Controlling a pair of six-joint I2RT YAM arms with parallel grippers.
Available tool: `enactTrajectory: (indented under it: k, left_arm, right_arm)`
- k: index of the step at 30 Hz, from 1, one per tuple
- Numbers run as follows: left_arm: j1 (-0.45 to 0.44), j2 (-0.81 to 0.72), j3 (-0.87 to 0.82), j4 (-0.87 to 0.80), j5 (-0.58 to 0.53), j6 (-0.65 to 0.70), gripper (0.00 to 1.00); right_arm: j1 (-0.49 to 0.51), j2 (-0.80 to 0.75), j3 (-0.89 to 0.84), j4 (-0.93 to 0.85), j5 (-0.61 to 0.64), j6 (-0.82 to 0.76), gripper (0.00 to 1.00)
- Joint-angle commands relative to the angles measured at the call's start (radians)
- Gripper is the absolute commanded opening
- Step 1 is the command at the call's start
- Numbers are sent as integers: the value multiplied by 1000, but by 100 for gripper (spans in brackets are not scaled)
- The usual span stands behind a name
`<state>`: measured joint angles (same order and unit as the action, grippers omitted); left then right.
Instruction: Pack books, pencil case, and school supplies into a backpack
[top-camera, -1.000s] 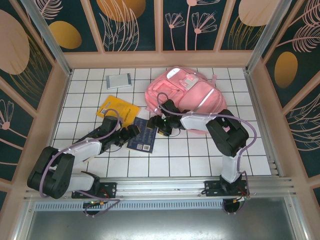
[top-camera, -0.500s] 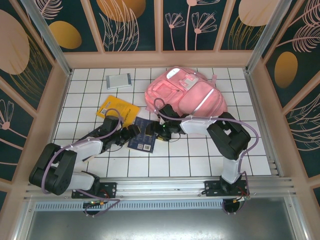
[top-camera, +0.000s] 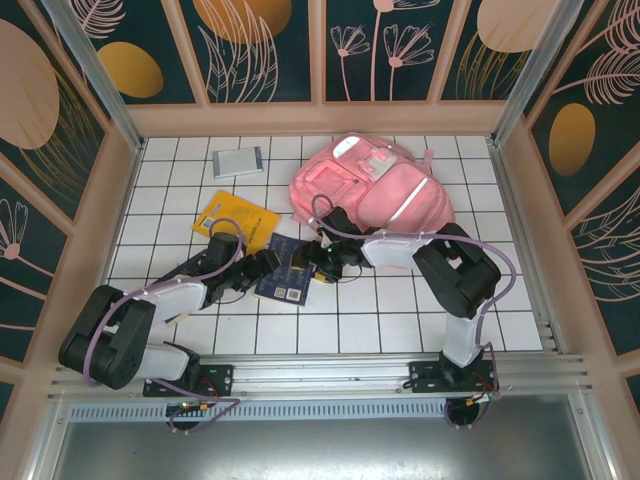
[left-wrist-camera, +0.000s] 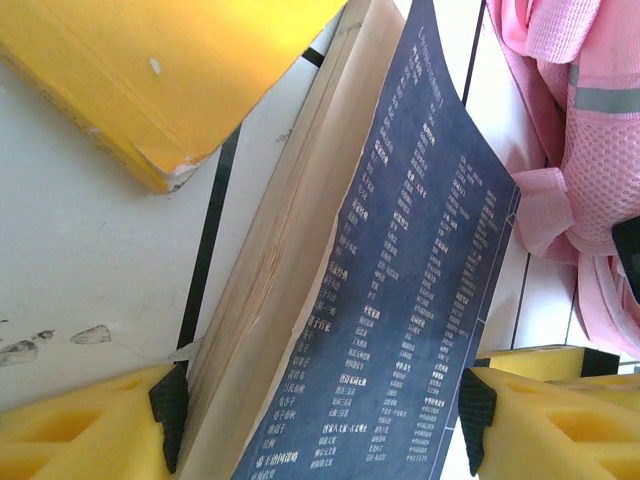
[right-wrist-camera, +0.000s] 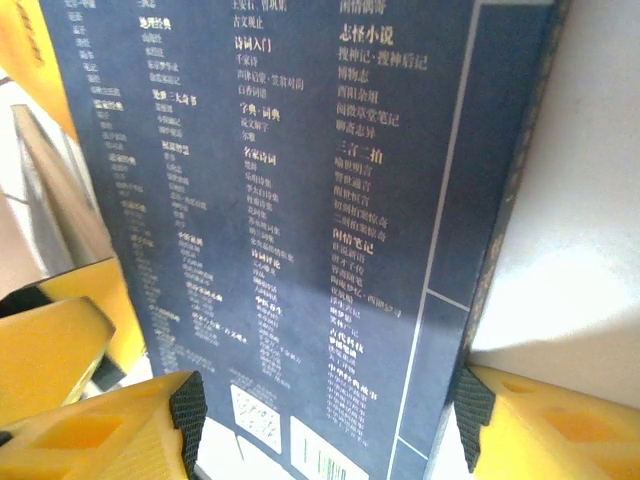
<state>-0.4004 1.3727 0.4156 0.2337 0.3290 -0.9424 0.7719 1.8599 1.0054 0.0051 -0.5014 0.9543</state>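
Navy book (top-camera: 287, 270): matte cover, rows of white print, barcode label, pale page block along one raised edge. Lies on the tiled surface (top-camera: 380, 310), at 7 o'clock of the pink mesh backpack (top-camera: 385, 190). Flanked more closely than a second ago from 9 o'clock by left end effector (left-wrist-camera: 320, 400); grip impossible to tell. Straddled from 3 o'clock by right end effector (right-wrist-camera: 325, 410).

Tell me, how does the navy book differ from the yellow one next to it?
The navy book is dark blue with pale print; the yellow book is orange-yellow. The left gripper and the right gripper both straddle the navy book; the yellow book lies apart from both. The navy book's cover looks lifted off its pages; the yellow book looks closed. Both are books on the white tiled table.
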Motion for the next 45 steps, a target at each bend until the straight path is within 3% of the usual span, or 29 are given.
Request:
enactTrajectory:
  k: [1, 11, 17, 30, 37, 42, 45]
  left_arm:
    - [-43, 50, -25, 113, 104, -24, 71]
    - [-43, 54, -29, 117, 114, -17, 69]
    - [-44, 57, -29, 123, 124, -16, 68]
    - [-44, 24, -21, 81, 98, -2, 67]
    - [-44, 10, -29, 53, 75, 8, 65]
    - [-44, -19, -35, 14, 37, 12, 62]
    - [-44, -50, -38, -17, -2, 13, 60]
  right_arm:
    - [11, -63, -65, 293, -176, 142, 67]
    - [10, -134, -151, 518, -206, 259, 64]
    - [26, -102, -151, 552, -183, 264, 62]
    - [39, -5, -40, 272, -42, 83, 54]
    - [20, -2, -50, 250, -14, 73, 50]
    - [18, -25, -62, 208, 31, 47, 54]
    - [17, -33, -78, 195, 62, 36, 50]
